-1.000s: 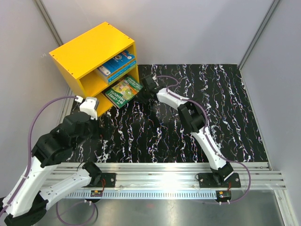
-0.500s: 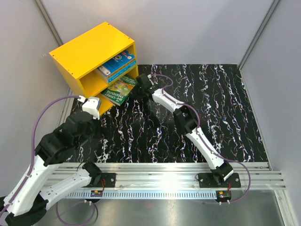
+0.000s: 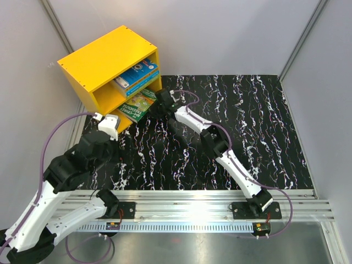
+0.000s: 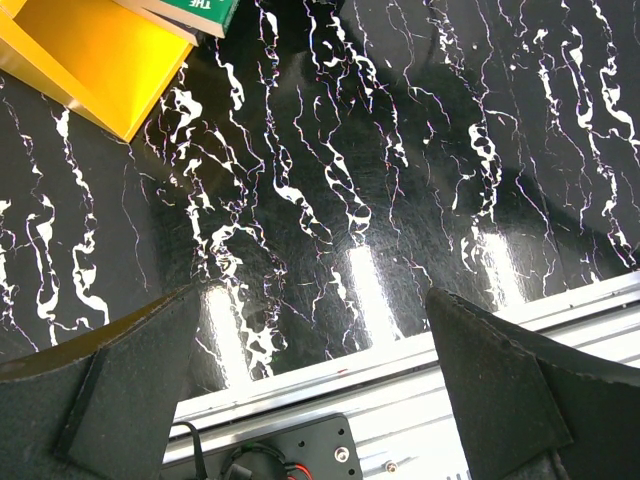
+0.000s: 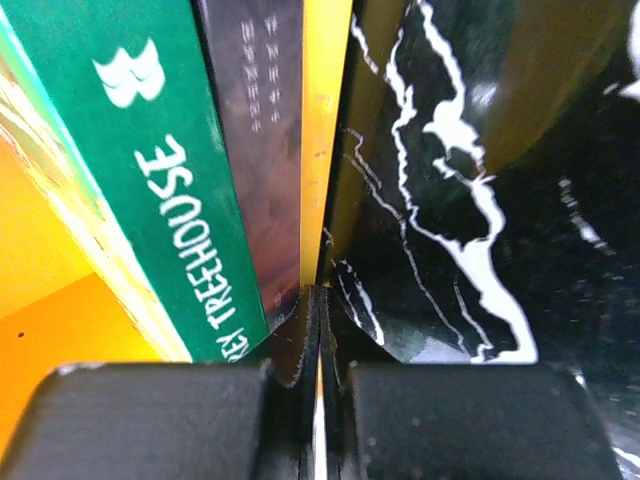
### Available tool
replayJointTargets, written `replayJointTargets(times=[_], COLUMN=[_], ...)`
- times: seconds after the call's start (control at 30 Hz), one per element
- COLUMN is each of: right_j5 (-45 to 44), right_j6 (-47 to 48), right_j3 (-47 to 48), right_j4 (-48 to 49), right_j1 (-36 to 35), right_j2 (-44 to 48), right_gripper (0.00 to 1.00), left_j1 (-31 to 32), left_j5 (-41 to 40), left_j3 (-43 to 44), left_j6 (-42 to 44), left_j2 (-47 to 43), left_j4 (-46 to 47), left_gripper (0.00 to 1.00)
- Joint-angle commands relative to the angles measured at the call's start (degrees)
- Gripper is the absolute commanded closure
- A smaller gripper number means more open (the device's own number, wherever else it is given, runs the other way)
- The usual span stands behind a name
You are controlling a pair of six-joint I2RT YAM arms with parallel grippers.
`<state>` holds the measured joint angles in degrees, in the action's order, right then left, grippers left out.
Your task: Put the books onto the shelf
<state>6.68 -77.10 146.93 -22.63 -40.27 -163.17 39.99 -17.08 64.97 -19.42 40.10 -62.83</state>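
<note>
The yellow shelf (image 3: 104, 55) stands at the back left. Two blue books (image 3: 135, 75) lie in its upper compartment. A green book (image 3: 136, 104) lies in the lower compartment, its near end sticking out. The right wrist view shows its green spine (image 5: 150, 170) lying on a dark book (image 5: 262, 140), above the shelf's yellow bottom board (image 5: 322, 110). My right gripper (image 3: 155, 104) (image 5: 318, 300) is shut with nothing between its fingers, its tip against the edges of these books. Beside the shelf's front corner (image 4: 90, 60), my left gripper (image 3: 105, 127) (image 4: 312, 300) hangs open and holds nothing.
The black marbled table (image 3: 220, 132) stretches right of the shelf. An aluminium rail (image 3: 192, 201) (image 4: 430, 390) with the arm bases runs along the near edge. Grey walls close in the left, back and right sides.
My right gripper has moved left towards the shelf, sliding the green book further into the lower compartment. The left arm has barely shifted.
</note>
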Motion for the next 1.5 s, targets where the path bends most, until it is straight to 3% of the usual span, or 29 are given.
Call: replayJointTargets(times=[0.0, 0.13, 0.37, 0.57, 0.63, 0.73, 0.83, 1.0, 1.2, 1.47], right_j5=[-1.0, 0.2, 6.2, 13.5, 13.8, 12.3, 11.5, 10.9, 7.5, -5.1], right_j6=[-2.9, -4.5, -4.2, -0.5, 0.9, 3.6, 5.6, 9.2, 16.9, 32.9], right_j3=[4.0, 3.9, 2.7, -10.9, -21.6, -39.2, -53.4, -71.8, -87.8, -97.2], right_j4=[4.3, 7.5, 24.5, 32.3, 33.6, 38.9, 42.9, 45.6, 43.1, 22.7], right_j1=[-2.7, -2.9, -3.8, -3.9, -3.9, -3.5, -2.3, -0.2, -0.4, -2.4], right_j2=[-3.2, -4.5, -4.8, 3.2, 8.9, 17.9, 25.4, 36.2, 56.8, 91.0], right_gripper=[1.0, 1.0, 0.93, 0.78, 0.62, 0.23, 0.09, 0.08, 0.08, 0.05], left_j1=[-0.3, -0.3, -0.3, -0.3, -0.2, -0.2, -0.2, -0.2, -0.3, -0.3], left_j5=[0.6, 0.3, 1.5, 2.6, 2.9, 2.8, 2.2, 1.5, 0.0, -5.1], left_j3=[0.3, 0.2, 0.2, 1.1, 1.3, 1.4, 1.8, 3.5, 5.3, 7.7], left_j6=[0.8, 0.5, -1.0, -2.6, -3.5, -4.4, -5.0, -6.2, -7.6, -7.0], left_j2=[-1.2, -1.7, -1.8, -2.0, -1.9, -2.2, -2.1, -1.3, 0.6, 2.0], left_j4=[2.4, 1.7, 1.5, 1.0, 0.7, 0.5, 0.2, -0.1, 1.0, 3.4], left_gripper=[0.01, 0.01, 0.01, 0.01, 0.01, 0.01, 0.01, 0.01, 0.01, 0.01])
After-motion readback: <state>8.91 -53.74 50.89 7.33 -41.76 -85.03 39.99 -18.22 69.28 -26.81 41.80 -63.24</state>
